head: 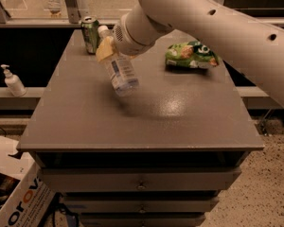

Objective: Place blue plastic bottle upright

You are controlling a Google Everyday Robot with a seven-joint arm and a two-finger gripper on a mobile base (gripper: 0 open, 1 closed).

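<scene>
The blue plastic bottle (120,69) is clear and ribbed with a white cap at its upper left and a pale label. It hangs tilted above the grey table top (142,117), its base pointing down and right. My gripper (109,48) is shut on the bottle near its neck, with a yellowish finger pad (104,49) showing on the left side. The big white arm (213,18) comes in from the upper right.
A green drink can (90,34) stands at the table's back left, close behind the bottle's cap. A green snack bag (190,55) lies at the back right. A white pump dispenser (13,82) stands on a low ledge to the left. A cardboard box (14,197) sits on the floor at lower left.
</scene>
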